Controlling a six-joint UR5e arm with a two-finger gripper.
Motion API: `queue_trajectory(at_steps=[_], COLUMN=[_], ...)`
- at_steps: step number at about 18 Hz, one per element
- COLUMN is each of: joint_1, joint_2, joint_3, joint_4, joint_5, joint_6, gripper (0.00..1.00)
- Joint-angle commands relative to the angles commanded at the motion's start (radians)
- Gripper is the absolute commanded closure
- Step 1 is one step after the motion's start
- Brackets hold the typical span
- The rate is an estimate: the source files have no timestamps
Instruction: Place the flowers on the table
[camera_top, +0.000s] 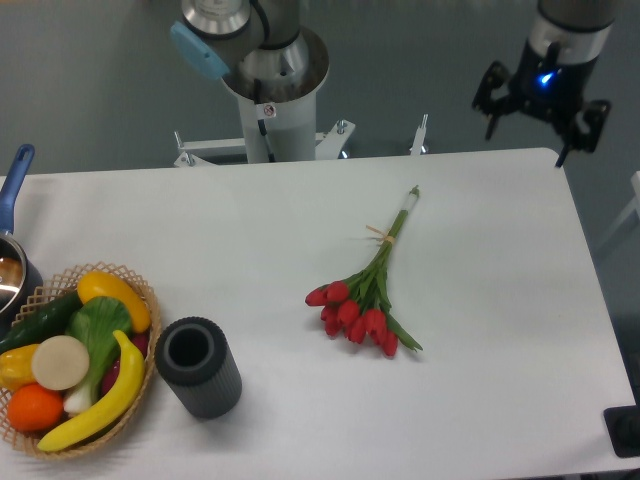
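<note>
Flowers (366, 296) lie flat on our tabletop (250, 230); our end effector (540, 118) hangs above the far edge, fingers spread, empty.

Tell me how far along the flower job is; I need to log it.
It looks done: the flowers lie flat on the table, stems pointing toward the far edge, touched by nothing. Nothing is in hand: the end effector is open and empty, up beyond the far right corner. Nothing seems left to do, as far as this view shows.
</note>
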Motion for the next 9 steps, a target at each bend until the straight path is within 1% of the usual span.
queue_trajectory(at_steps=[3,7,9], joint_1=[0.015,0.049,0.057], joint_2=[0.011,0.008,0.009], joint_3=[-0.018,-0.040,-0.038], joint_4=[0.000,0.008,0.008], joint_5=[-0.002,-0.002,-0.012], joint_6=[0.042,0.075,0.078], gripper=[0.00,0.00,0.00])
